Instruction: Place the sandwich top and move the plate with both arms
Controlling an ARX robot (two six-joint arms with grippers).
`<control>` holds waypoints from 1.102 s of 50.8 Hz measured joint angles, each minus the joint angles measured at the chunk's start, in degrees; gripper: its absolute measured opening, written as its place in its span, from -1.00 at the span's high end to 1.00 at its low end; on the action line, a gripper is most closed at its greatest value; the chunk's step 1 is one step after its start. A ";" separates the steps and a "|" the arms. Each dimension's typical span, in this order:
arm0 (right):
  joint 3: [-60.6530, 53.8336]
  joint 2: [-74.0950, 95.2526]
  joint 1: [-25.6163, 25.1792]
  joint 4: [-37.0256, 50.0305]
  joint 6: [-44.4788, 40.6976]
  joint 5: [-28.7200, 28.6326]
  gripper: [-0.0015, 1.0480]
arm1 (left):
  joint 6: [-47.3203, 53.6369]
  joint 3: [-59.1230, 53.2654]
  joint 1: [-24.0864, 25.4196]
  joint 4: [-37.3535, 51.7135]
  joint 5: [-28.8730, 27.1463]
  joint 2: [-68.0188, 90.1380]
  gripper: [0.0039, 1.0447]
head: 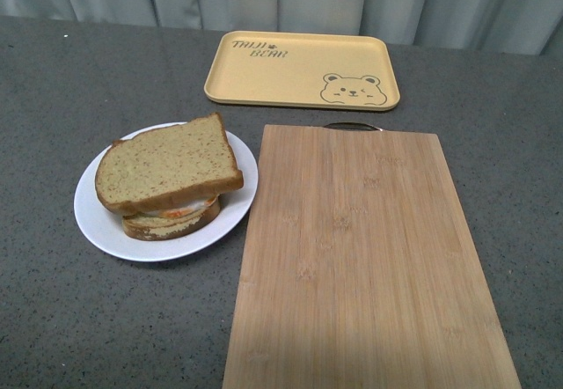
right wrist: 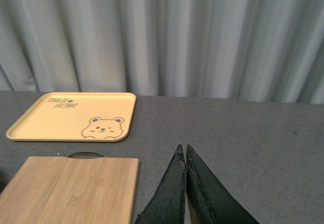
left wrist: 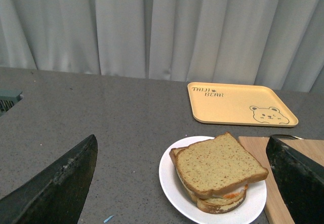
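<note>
The sandwich top [head: 165,164], a plain tan speckled slice, lies on a stack with a second slice and a bit of egg below it, on the white plate [head: 97,222] left of centre. It also shows in the left wrist view [left wrist: 217,164] on the plate [left wrist: 169,176]. My left gripper [left wrist: 185,181] is open, its black fingers [left wrist: 61,183] wide apart either side of the plate, above and short of it. My right gripper [right wrist: 183,150] is shut and empty above the grey table, right of the board. Neither arm shows in the front view.
A bamboo cutting board [head: 361,257] lies right of the plate, touching or nearly touching its rim; it also shows in the right wrist view [right wrist: 71,188]. A yellow bear tray [head: 299,70] sits at the back. Grey curtains hang behind the grey table.
</note>
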 joint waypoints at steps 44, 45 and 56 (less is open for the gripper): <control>-1.79 -33.22 -0.11 -29.90 0.00 -0.35 0.98 | 0.00 0.00 0.00 0.00 0.02 0.00 -0.88; -1.79 -33.86 -0.11 -30.53 0.00 -0.35 0.98 | 0.00 0.00 0.00 0.00 0.02 0.00 -0.88; -1.79 -37.68 -0.11 -34.32 0.00 -0.46 0.98 | 0.00 0.00 0.00 0.00 0.02 0.00 -0.88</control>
